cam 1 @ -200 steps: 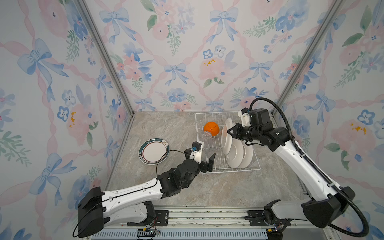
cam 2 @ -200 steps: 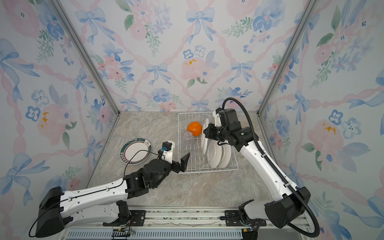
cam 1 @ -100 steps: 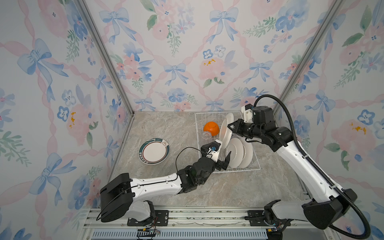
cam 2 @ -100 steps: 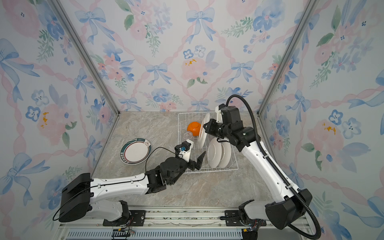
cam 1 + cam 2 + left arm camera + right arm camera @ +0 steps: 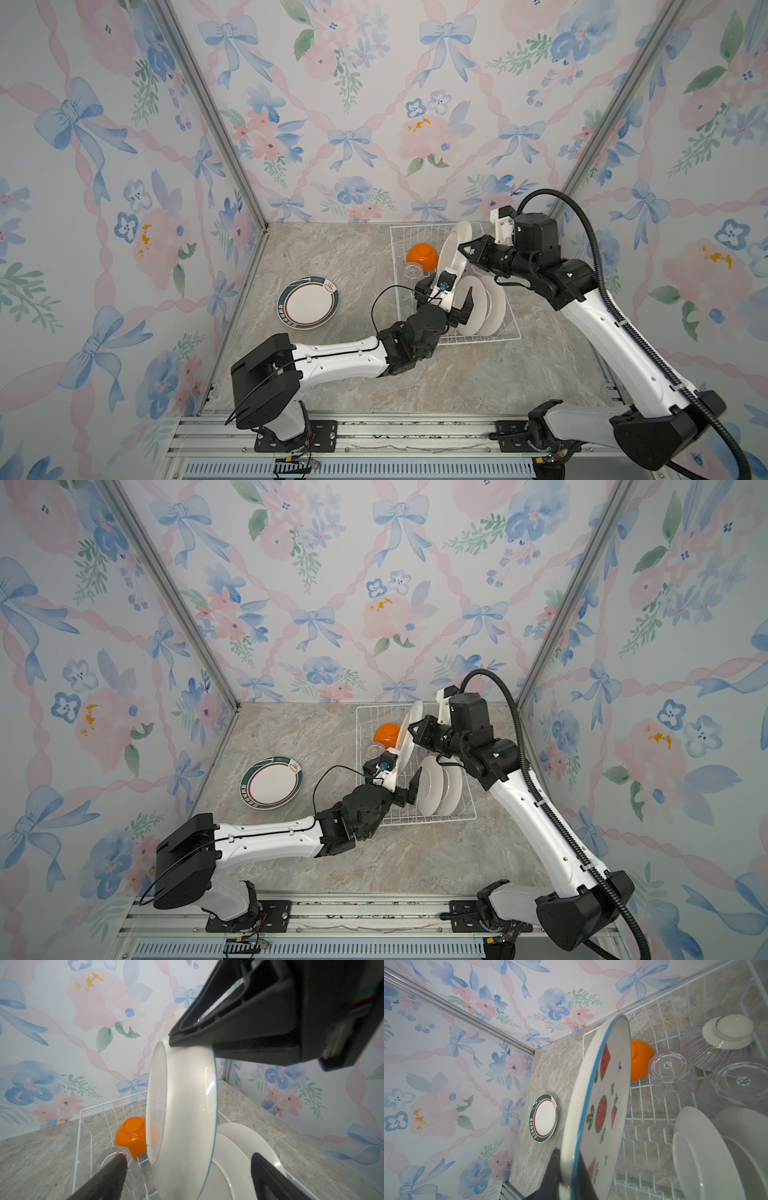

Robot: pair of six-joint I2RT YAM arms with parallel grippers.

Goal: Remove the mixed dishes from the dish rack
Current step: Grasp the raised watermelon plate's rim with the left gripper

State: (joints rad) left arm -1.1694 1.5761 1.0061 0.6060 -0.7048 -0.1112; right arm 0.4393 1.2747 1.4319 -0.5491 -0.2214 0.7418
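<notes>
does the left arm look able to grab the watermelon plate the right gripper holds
Probably yes: the left gripper is open with a finger either side of the watermelon plate's lower edge; the right gripper grips the opposite rim.

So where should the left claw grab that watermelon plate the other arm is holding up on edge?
Probably the bare rim opposite the right gripper, which is shut on the watermelon plate. The plate is held on edge over the dish rack, so its thin rim slips edge-on between the fingers of the open left gripper, which straddle it. Coming in from the rack's near side keeps clear of the other arm.
</notes>
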